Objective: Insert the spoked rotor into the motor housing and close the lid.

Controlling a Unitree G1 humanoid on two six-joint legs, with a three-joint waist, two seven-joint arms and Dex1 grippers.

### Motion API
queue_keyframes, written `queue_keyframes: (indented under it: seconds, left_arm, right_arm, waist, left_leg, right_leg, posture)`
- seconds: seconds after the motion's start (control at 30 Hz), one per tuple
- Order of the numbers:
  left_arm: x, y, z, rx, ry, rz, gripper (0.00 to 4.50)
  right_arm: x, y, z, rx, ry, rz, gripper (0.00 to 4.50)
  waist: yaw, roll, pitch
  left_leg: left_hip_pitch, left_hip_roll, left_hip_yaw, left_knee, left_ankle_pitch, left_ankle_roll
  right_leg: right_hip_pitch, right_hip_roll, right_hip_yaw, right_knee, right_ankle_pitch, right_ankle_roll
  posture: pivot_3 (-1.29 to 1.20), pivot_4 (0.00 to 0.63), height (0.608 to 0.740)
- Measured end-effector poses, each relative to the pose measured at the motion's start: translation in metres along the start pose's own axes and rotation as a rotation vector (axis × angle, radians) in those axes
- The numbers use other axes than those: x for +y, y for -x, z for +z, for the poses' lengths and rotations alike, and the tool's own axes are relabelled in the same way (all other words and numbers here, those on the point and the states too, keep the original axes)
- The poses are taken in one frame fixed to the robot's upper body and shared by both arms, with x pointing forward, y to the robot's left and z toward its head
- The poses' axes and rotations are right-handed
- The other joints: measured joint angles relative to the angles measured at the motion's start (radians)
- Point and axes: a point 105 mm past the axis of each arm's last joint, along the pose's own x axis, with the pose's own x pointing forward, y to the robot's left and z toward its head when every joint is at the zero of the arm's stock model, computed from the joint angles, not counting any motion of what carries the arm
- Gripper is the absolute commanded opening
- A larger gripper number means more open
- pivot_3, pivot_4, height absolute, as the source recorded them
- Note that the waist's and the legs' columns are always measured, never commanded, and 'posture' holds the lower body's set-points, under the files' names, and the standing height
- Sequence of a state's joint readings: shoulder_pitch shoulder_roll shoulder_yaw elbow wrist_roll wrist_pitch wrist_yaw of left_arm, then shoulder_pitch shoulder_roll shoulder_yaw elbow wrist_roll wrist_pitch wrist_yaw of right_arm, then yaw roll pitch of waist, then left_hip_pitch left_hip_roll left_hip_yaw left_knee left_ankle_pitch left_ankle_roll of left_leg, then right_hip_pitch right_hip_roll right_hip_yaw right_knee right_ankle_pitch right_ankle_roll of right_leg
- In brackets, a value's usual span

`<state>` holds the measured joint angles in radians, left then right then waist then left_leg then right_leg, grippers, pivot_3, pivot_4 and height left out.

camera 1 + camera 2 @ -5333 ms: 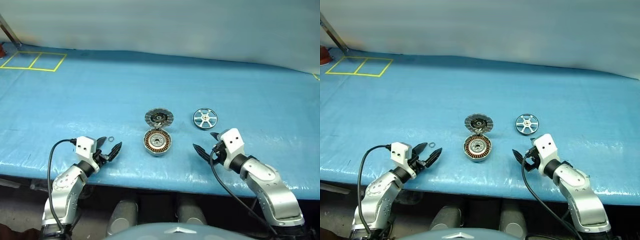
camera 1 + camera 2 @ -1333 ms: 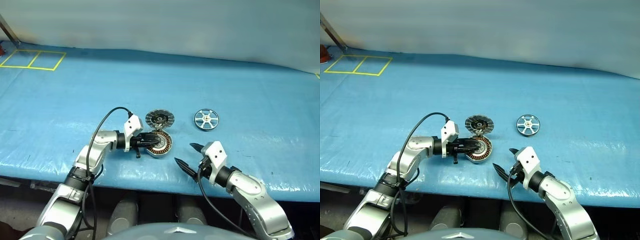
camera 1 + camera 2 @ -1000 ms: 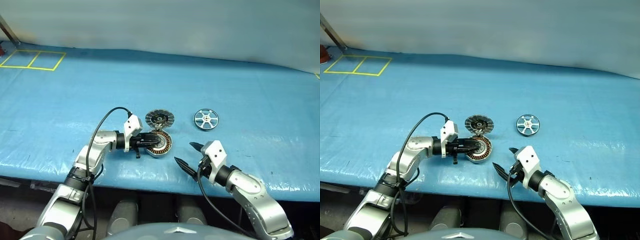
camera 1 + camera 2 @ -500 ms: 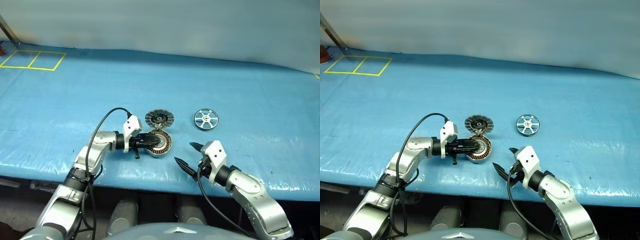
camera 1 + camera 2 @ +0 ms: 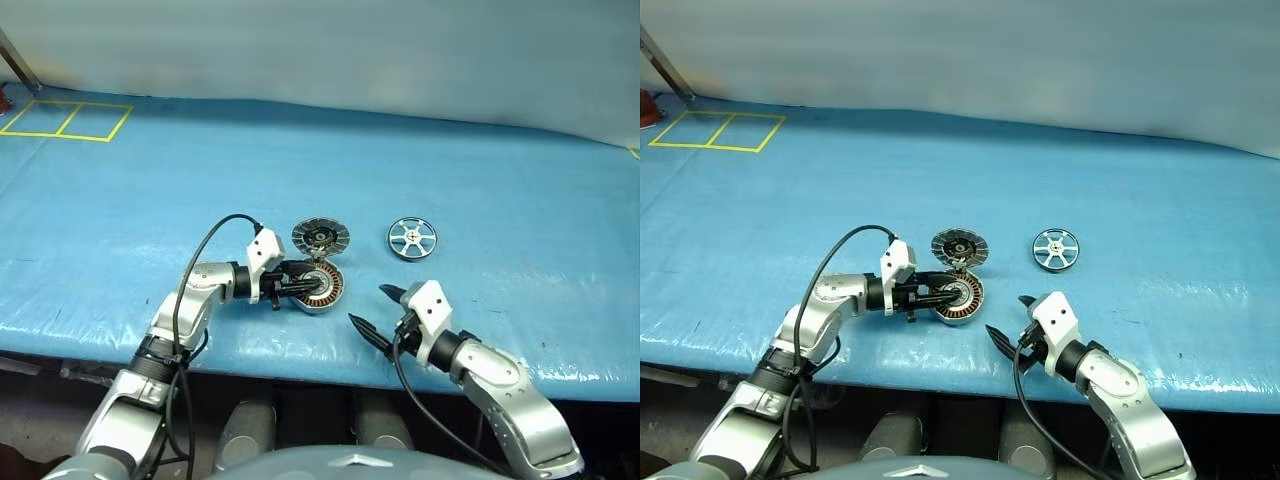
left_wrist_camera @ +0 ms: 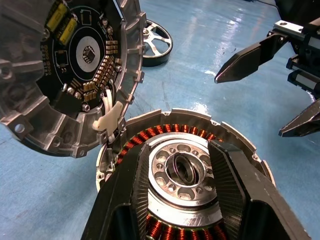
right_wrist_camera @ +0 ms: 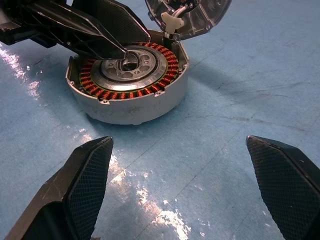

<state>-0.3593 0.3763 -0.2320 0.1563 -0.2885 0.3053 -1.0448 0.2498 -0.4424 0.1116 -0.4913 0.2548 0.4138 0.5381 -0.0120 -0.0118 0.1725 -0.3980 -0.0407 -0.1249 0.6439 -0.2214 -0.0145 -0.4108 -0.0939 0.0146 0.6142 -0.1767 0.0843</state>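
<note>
On a blue plastic-sheeted table (image 5: pixel 480 190) with a pale backdrop behind it and yellow tape squares at its far left corner, a two-armed robot works at a small motor. The motor housing (image 5: pixel 318 286) sits near the table's front edge, mouth up, its ring of copper windings exposed around a bare silver hub. The lid (image 5: pixel 320 237) stands swung back on its hinge at the housing's far side, tilted up with its circuit-board face turned toward the robot. The spoked rotor (image 5: pixel 411 238) lies flat on the sheet, well apart from the housing to its right and a little farther back, untouched, its axle pointing straight up and its spokes fanning level.

The left gripper (image 5: pixel 296 282) reaches in from the left, pointing rightward and slightly down over the housing; in the left wrist view its fingers (image 6: pixel 235 190) are parted either side of the central hub, and whether they press on anything cannot be told. The right gripper (image 5: pixel 380 311) hovers just off the housing's right front with its fingers (image 7: pixel 85 180) spread wide and empty, aimed at the housing.

By the look of it, the job is barely begun: the housing is open and ready, but the rotor has yet to be picked up, seated flat over the hub, and the lid folded down toward the robot
</note>
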Motion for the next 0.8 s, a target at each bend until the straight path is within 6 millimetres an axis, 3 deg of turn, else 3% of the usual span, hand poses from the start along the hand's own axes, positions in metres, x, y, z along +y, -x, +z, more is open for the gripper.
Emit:
queue_keyframes:
  seconds: [0.07,0.13,0.3,0.8]
  left_arm:
    - [0.0004,0.0006,0.0008,-0.007,0.010,0.001,2.00]
    - [0.0008,0.0009,0.0007,-0.007,0.013,0.003,1.62]
    - [0.0002,-0.0005,0.0011,-0.012,0.017,0.002,0.04]
    - [0.0018,-0.0019,-0.0028,0.022,0.004,0.021,0.01]
  right_arm:
    - [0.0002,-0.0002,0.0001,-0.001,-0.001,0.000,4.50]
    - [0.0001,-0.0002,-0.0001,-0.001,-0.001,-0.001,4.50]
    - [0.0001,-0.0004,-0.0002,-0.001,-0.001,-0.002,4.50]
    - [-0.0002,-0.0007,-0.0010,0.001,0.002,-0.008,4.50]
  waist:
    - [0.000,0.000,0.000]
    - [0.000,0.000,0.000]
    - [0.000,0.000,0.000]
    - [0.000,0.000,0.000]
  left_leg:
    - [0.000,0.000,0.000,0.000,0.000,0.000]
    - [0.000,0.000,0.000,0.000,0.000,0.000]
    - [0.000,0.000,0.000,0.000,0.000,0.000]
    - [0.000,0.000,0.000,0.000,0.000,0.000]
  right_leg:
    - [0.000,0.000,0.000,0.000,0.000,0.000]
    - [0.000,0.000,0.000,0.000,0.000,0.000]
    - [0.000,0.000,0.000,0.000,0.000,0.000]
    - [0.000,0.000,0.000,0.000,0.000,0.000]
  posture:
    - [0.00,0.150,0.740]
    - [0.00,0.150,0.740]
    - [0.00,0.150,0.740]
    - [0.00,0.150,0.740]
